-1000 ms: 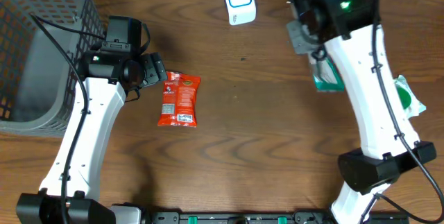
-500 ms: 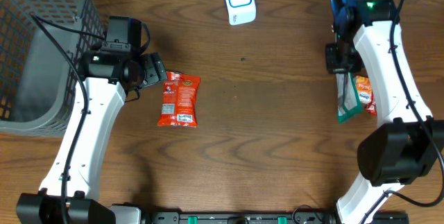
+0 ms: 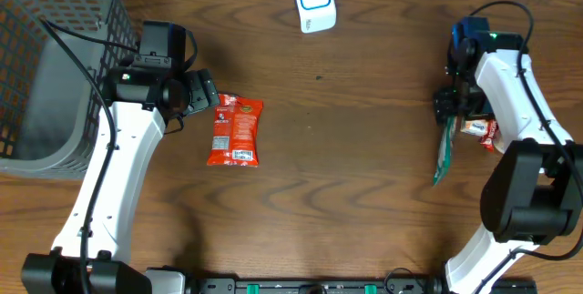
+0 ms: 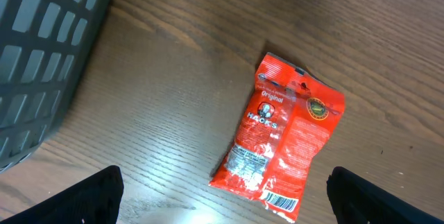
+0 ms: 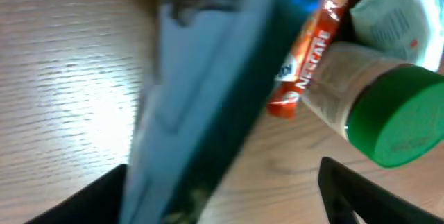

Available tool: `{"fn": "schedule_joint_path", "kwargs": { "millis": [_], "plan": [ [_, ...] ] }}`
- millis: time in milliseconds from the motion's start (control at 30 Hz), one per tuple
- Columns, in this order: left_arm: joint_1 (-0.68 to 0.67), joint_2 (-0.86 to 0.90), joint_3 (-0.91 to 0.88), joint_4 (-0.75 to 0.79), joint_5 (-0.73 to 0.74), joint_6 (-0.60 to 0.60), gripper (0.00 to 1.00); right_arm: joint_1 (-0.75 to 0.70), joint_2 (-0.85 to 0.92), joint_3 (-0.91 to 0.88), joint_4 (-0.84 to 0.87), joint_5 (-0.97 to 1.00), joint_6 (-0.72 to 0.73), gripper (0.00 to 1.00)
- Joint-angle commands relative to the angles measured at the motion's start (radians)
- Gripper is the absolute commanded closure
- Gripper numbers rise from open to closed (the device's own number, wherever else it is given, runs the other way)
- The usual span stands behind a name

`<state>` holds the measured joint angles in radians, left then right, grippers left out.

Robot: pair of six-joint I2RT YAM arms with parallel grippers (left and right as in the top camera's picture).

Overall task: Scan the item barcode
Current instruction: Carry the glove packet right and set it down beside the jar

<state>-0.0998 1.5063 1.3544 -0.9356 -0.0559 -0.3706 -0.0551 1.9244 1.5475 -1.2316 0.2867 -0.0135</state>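
Beside my wide-spread right gripper [image 5: 222, 193] and a blurred green packet [image 5: 208, 92], only the wrist camera shows a green-capped bottle [image 5: 388, 120]; my left gripper [image 4: 222, 196] likewise gapes empty.

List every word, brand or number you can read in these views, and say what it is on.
"Original" and "HACKS": on the red packet.
"NESCAFE": on the orange sachet.
The red packet's barcode digits and the print on the white pack are too small or blurred to read.
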Motion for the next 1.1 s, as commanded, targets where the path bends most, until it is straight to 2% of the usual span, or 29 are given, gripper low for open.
{"fn": "schedule_joint_path", "kwargs": {
  "millis": [0, 300, 467, 600, 800, 900, 1067],
  "plan": [
    [0.005, -0.003, -0.005, -0.002, -0.012, -0.013, 0.05, -0.024, 0.011, -0.005, 0.003, 0.008, -0.011, 0.15],
    [0.005, -0.003, -0.005, -0.002, -0.012, -0.013, 0.06, -0.029, 0.011, 0.053, -0.042, 0.008, -0.007, 0.15],
    [0.005, -0.003, -0.005, -0.002, -0.012, -0.013, 0.06, -0.039, 0.011, 0.137, -0.150, 0.058, 0.073, 0.17],
    [0.005, -0.003, -0.005, -0.002, -0.012, -0.013, 0.06, -0.055, 0.011, 0.183, -0.243, 0.124, 0.133, 0.15],
    [0.005, -0.003, -0.005, -0.002, -0.012, -0.013, 0.06, -0.103, 0.011, 0.186, -0.280, 0.126, 0.175, 0.15],
    [0.005, -0.003, -0.005, -0.002, -0.012, -0.013, 0.05, -0.116, 0.011, 0.186, -0.277, 0.089, 0.174, 0.15],
    [0.005, -0.003, -0.005, -0.002, -0.012, -0.013, 0.06, -0.114, 0.011, 0.186, -0.224, -0.133, 0.173, 0.11]
  ]
}}
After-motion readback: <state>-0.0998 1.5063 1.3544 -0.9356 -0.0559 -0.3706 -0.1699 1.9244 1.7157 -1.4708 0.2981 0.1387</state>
